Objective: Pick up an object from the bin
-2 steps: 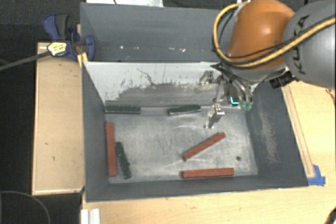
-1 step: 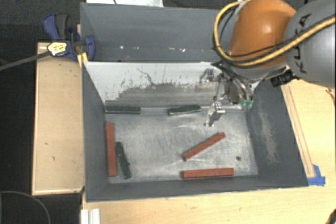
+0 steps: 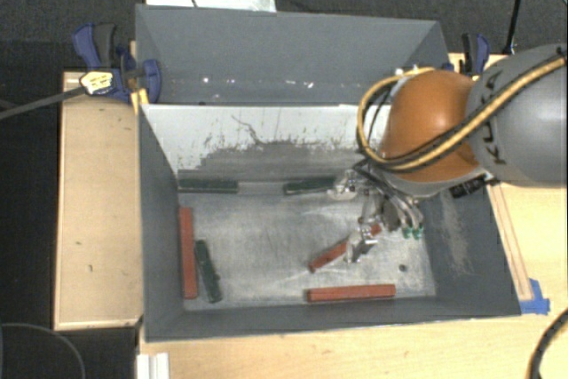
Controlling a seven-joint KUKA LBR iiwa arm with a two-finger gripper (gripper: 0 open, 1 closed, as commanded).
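Bin (image 3: 266,58) holds red sticks (image 3: 351,293), green sticks (image 3: 209,272)

Robotics lab: KUKA arm (image 3: 524,133) over a grey metal bin (image 3: 293,49).

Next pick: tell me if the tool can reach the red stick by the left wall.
Probably: nothing lies on the red stick, and bare floor separates it from the tool, though wall and green stick crowd it.

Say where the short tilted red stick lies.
In the camera view the short red stick lies right of centre, one end at the gripper, just behind the long red stick at the front.
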